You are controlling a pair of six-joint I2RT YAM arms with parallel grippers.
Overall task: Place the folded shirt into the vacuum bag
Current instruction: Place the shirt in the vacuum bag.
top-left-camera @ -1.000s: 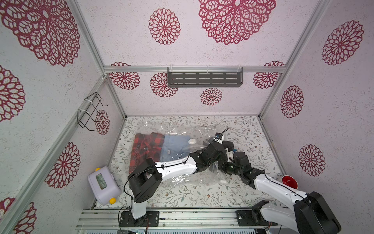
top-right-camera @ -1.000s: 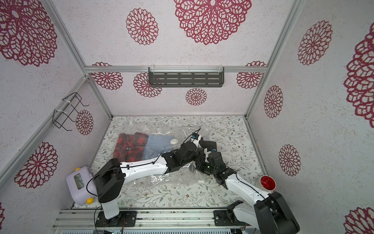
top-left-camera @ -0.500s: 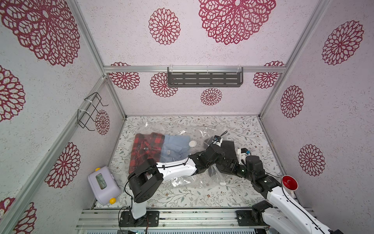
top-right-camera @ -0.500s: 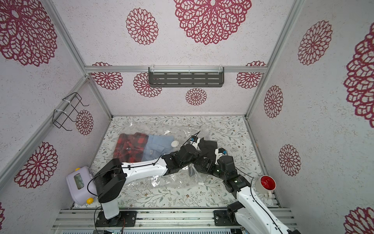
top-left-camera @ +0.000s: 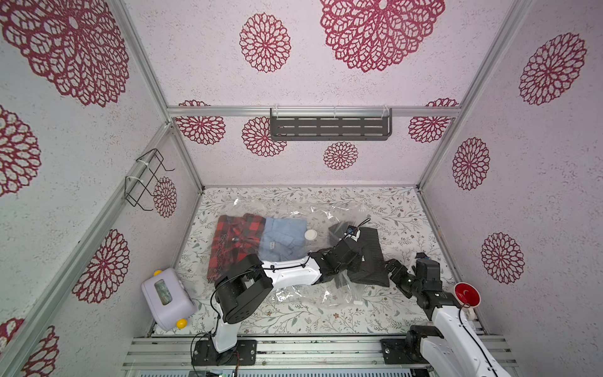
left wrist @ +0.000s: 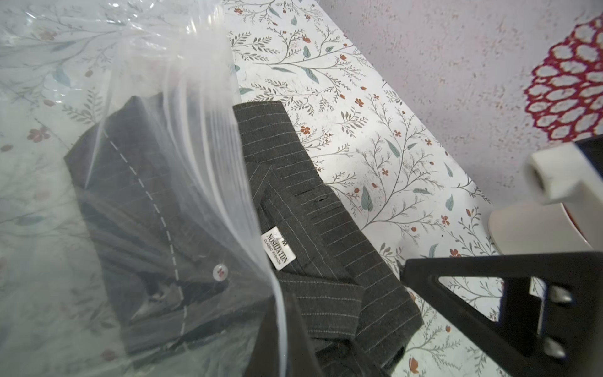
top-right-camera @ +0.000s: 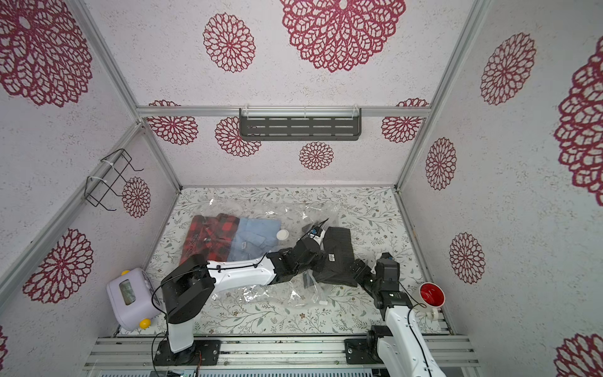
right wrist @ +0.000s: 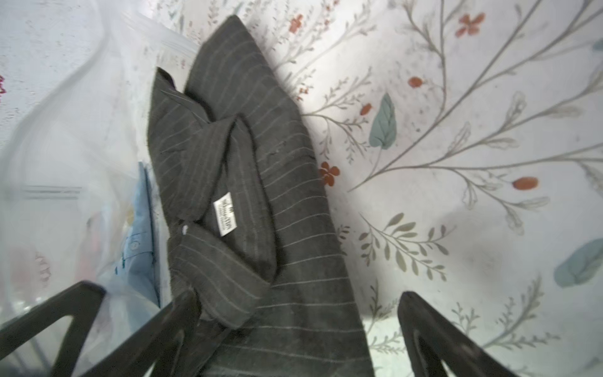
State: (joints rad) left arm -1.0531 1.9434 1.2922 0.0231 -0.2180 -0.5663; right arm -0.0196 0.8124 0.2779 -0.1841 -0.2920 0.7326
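The right hand (right wrist: pixel 297 298) has opened and released the folded shirt (top-left-camera: pixel 370 258), which lies only partly inside the vacuum bag (top-left-camera: pixel 287 209) that the left hand (left wrist: pixel 282 326) clamps by its edge; insertion is judged incomplete.

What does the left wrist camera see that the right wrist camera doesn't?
Only the left wrist view shows a dashed white line on the vacuum bag, part of the dark striped shirt lying under that clear plastic, and a white object near the wall. Only the right wrist view shows the light blue shirt inside the bag. Both show the dark shirt's white label, the clear bag beside it and the floral table.
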